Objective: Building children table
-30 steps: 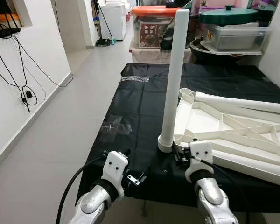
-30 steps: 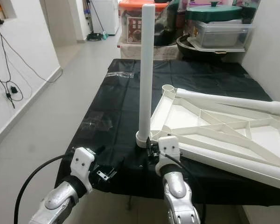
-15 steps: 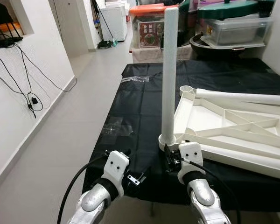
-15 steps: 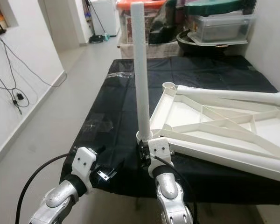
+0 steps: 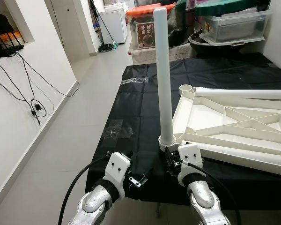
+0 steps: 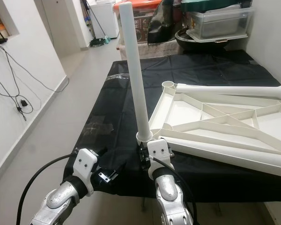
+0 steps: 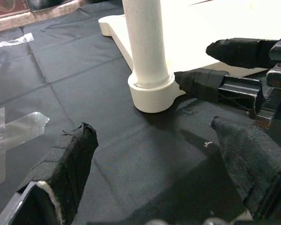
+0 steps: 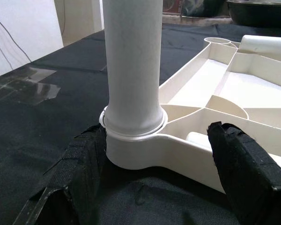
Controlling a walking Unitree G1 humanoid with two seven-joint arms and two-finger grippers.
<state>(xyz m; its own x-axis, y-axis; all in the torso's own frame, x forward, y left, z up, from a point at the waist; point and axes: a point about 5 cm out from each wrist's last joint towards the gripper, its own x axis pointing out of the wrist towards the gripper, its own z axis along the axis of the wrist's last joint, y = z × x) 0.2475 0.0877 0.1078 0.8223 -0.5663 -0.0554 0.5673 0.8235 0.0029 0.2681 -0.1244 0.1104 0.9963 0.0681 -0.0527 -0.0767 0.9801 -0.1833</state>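
Observation:
A white tabletop [image 5: 225,123] lies upside down on the black-covered table [image 5: 136,112]. One white leg [image 5: 162,79] stands upright in its near corner socket [image 5: 167,140]. Two more legs lie flat, one along the far edge [image 5: 243,94] and one on the near edge [image 5: 239,154]. My right gripper [image 5: 171,162] is open just before the socket, with a finger [image 8: 84,164] on each side of the socket's base [image 8: 131,150]. My left gripper [image 5: 139,179] is open and empty at the table's front edge, left of the socket [image 7: 152,91].
Clear plastic wrappers [image 5: 116,129] lie on the cloth to the left, and another [image 5: 136,79] lies farther back. Storage boxes [image 5: 145,28] and tubs [image 5: 234,26] stand beyond the far end. A white wall with hanging cables [image 5: 23,79] borders the open floor on the left.
The head view has shifted. My right gripper has moved left relative to the socket and now stands directly before it. The left gripper has kept its place.

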